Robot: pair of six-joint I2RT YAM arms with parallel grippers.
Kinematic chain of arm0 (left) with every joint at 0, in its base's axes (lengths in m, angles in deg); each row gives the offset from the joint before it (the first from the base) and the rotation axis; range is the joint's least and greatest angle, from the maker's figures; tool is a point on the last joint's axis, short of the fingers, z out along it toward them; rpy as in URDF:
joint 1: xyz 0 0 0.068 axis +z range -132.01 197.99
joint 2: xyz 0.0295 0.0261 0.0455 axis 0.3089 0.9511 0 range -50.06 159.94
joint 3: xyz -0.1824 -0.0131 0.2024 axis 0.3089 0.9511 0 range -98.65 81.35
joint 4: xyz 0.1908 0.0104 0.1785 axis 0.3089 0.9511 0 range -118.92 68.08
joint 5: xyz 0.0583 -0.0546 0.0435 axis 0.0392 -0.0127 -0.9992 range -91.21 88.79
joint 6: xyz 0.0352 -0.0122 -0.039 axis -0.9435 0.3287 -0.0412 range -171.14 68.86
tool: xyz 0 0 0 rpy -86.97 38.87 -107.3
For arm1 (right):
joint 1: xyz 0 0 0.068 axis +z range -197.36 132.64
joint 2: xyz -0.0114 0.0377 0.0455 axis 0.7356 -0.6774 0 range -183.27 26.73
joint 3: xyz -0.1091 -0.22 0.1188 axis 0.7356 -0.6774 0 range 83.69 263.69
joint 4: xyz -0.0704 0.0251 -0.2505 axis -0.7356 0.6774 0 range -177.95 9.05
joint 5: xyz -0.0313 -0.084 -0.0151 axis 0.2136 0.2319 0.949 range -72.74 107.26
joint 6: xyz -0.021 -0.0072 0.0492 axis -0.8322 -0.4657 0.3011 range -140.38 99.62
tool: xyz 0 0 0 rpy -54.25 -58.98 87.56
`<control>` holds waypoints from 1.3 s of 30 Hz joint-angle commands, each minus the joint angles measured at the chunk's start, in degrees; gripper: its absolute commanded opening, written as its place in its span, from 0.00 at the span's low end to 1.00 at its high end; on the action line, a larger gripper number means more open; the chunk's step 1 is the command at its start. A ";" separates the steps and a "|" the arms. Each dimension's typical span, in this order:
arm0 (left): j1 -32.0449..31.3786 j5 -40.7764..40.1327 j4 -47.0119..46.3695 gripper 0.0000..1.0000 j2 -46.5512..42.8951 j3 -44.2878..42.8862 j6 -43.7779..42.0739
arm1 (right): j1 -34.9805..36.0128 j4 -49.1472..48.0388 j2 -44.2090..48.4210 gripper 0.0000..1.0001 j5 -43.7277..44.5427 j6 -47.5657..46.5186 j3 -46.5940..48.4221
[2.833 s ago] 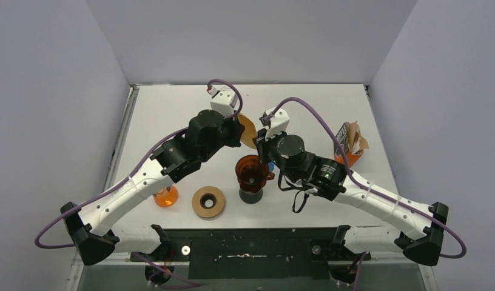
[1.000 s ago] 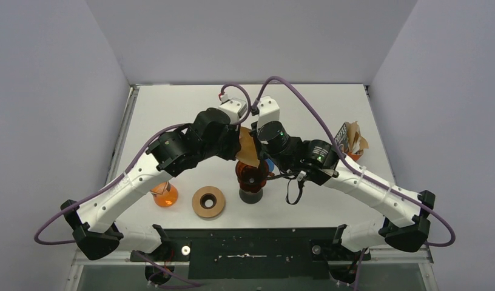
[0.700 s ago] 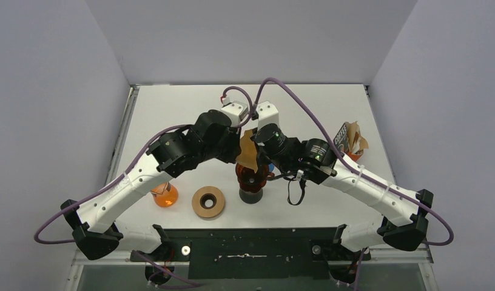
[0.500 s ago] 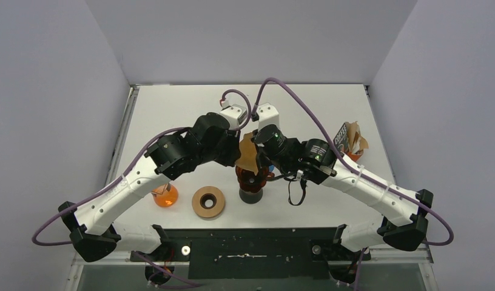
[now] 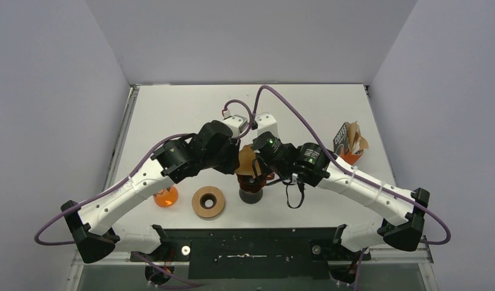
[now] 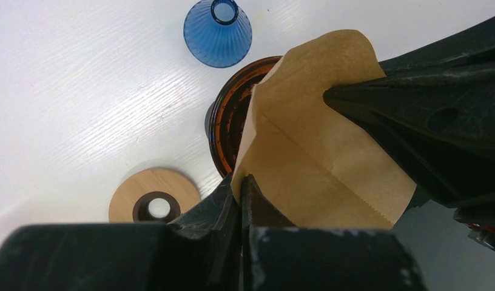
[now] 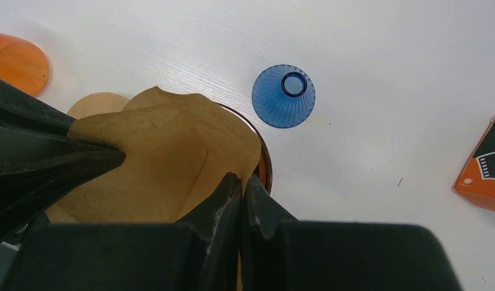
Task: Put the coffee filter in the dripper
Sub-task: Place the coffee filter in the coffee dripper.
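Above the middle of the white table (image 5: 172, 115), a brown paper coffee filter (image 6: 318, 157) hung opened into a pouch directly over the amber dripper (image 6: 224, 130). How far its lower part reached into the rim could not be told. The left gripper (image 6: 240, 182) was pinched closed on one edge of the filter, and the right gripper (image 7: 240, 180) was pinched closed on the opposite edge. A blue ribbed cone (image 7: 283, 96) stood just behind the dripper. A wooden ring (image 5: 208, 202) lay left of it, near an orange cone (image 5: 165, 195).
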 commanded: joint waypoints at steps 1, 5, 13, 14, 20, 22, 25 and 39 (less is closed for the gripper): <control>-0.29 1.13 -2.50 0.01 -1.83 0.75 0.65 | 0.05 0.30 1.94 0.00 0.43 1.13 -1.43; -0.29 1.54 -3.21 0.02 -1.65 2.05 1.03 | -0.22 -0.40 2.19 0.00 0.23 1.28 -2.98; -0.29 2.28 -4.24 0.08 -1.03 3.39 1.55 | -0.58 -1.74 2.50 0.08 -0.22 1.41 -4.29; -0.29 2.36 -4.26 0.10 -0.95 3.22 1.58 | -0.58 -1.75 2.50 0.11 -0.26 1.41 -4.13; -0.30 3.07 -5.12 0.24 -0.88 2.41 1.52 | -0.54 -2.21 2.67 0.19 -0.53 1.18 -3.21; -0.30 3.22 -5.13 0.26 -0.71 2.03 1.37 | -0.58 -2.36 2.64 0.23 -0.46 1.13 -2.71; -0.29 3.25 -5.05 0.28 -0.42 1.33 1.27 | -0.56 -2.29 2.73 0.28 -0.07 0.82 -1.68; -0.30 2.32 -4.38 0.36 -0.66 0.35 1.06 | -0.50 -1.25 3.92 0.39 1.70 -1.04 5.51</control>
